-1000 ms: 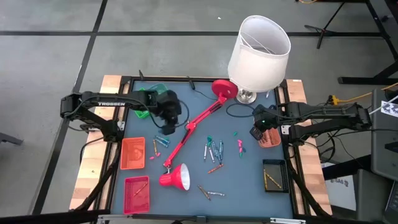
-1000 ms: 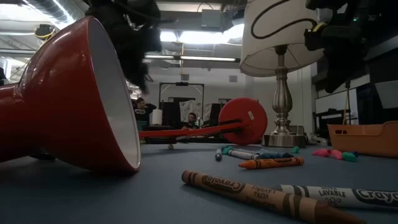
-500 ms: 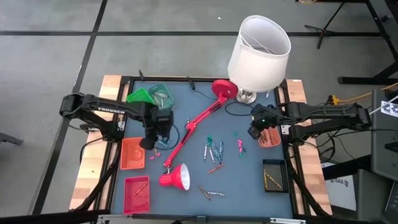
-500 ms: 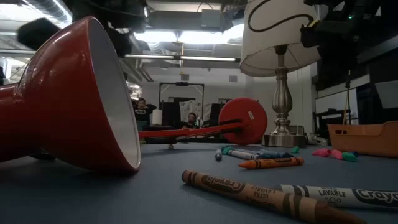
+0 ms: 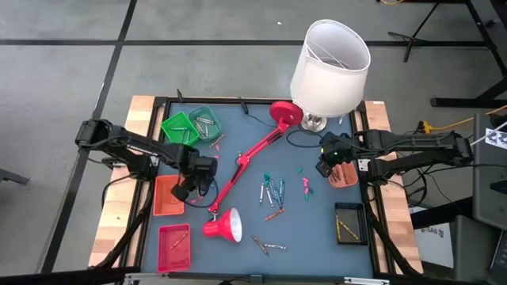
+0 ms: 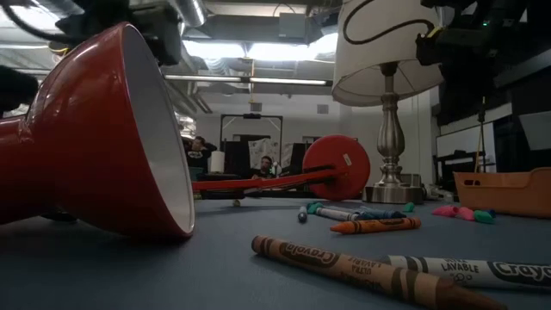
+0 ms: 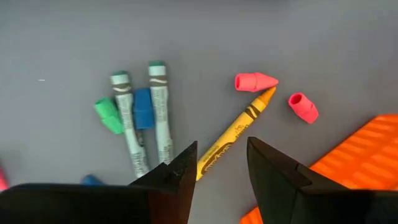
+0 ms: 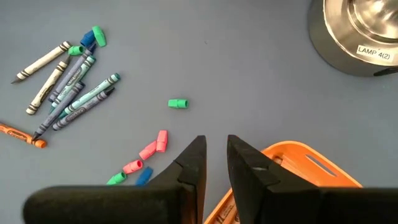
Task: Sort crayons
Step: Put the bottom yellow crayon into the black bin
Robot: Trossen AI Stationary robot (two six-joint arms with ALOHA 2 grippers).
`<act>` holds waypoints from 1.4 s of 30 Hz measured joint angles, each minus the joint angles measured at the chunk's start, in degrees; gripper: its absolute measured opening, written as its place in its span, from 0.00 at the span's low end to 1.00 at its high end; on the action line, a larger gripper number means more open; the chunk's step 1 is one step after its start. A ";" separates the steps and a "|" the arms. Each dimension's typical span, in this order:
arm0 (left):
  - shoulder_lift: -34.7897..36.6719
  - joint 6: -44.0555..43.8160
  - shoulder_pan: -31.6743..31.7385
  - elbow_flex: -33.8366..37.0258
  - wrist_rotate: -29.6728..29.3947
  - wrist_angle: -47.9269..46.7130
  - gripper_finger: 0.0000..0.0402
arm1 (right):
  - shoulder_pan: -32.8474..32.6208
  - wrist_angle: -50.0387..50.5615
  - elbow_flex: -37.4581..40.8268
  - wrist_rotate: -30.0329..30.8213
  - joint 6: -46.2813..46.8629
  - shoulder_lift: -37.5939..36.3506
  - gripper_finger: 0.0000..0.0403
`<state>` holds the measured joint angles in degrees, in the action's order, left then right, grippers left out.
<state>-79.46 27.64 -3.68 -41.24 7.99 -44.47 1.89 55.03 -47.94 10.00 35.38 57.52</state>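
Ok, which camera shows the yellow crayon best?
The left wrist view: the yellow crayon lies whole and large just ahead of the left gripper's open fingers, beside an orange tray. In the high view the left arm covers that spot. The low and right wrist views don't show it.

We count two lamps: a red desk lamp point(image 5: 238, 170) lying across the table and a white-shaded lamp point(image 5: 329, 59) standing past the red one's base. Six bins ring the red lamp: two green point(image 5: 190, 125), two orange point(image 5: 168, 195), one red point(image 5: 174, 245), one black point(image 5: 349, 222). Loose crayons point(image 5: 271, 190) beside it number roughly ten.
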 joint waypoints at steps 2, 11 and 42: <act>0.00 0.02 -0.31 1.33 0.01 1.06 0.31 | 0.00 0.00 0.00 0.00 0.00 0.00 0.16; 0.06 0.05 -0.81 7.38 0.09 8.73 0.31 | 0.00 -0.05 0.00 0.00 0.02 0.00 0.16; 0.44 0.02 -0.83 9.06 -1.93 11.90 0.02 | 0.00 -3.13 0.00 0.00 0.02 0.00 0.16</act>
<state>-79.02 27.66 -4.51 -32.18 6.06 -32.57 1.89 51.90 -47.94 10.00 35.40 57.52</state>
